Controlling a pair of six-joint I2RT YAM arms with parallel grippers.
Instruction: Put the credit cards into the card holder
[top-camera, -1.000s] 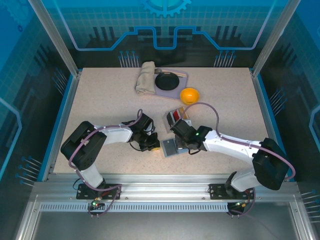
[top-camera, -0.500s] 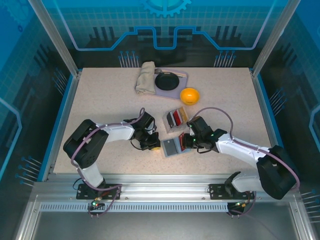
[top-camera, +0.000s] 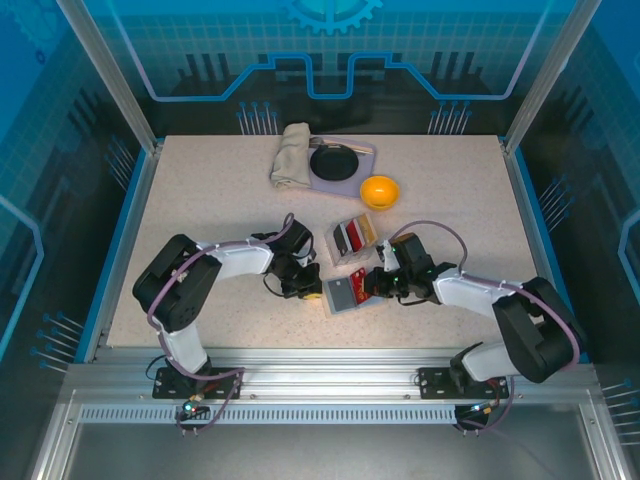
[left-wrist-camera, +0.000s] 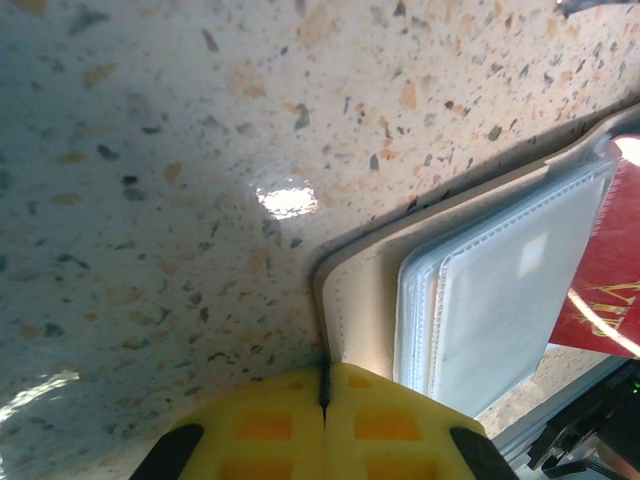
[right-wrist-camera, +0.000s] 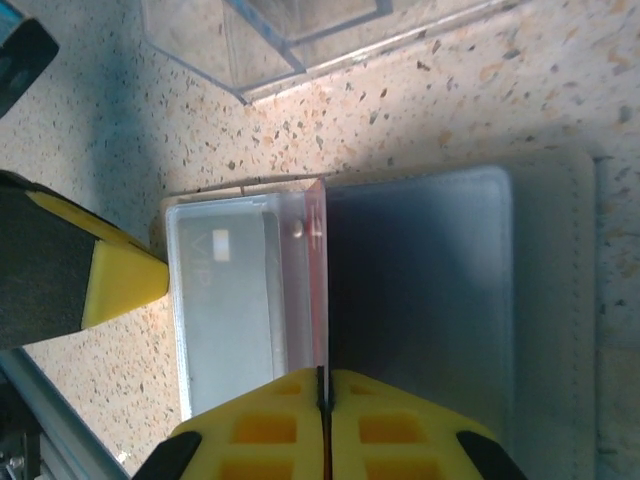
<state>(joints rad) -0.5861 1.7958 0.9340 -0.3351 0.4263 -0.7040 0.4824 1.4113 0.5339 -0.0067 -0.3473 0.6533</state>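
We see our right claw (right-wrist-camera: 322, 390) at the bottom. Its yellow pads are pressed tight on a thin red credit card (right-wrist-camera: 320, 290) that stands on its edge. Under the card, the card holder (right-wrist-camera: 430, 290) lies open on the speckled counter (right-wrist-camera: 450, 90). The left claw (right-wrist-camera: 120, 285) touches the holder's left side, by its clear pocket (right-wrist-camera: 225, 300). A clear box (right-wrist-camera: 290, 35) sits near.

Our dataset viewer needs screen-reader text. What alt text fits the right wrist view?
The right tool, shut, pinches a red card edge-on over the open card holder on the speckled table. The left tool's yellow pad sits at the holder's left edge; a clear box lies beyond.
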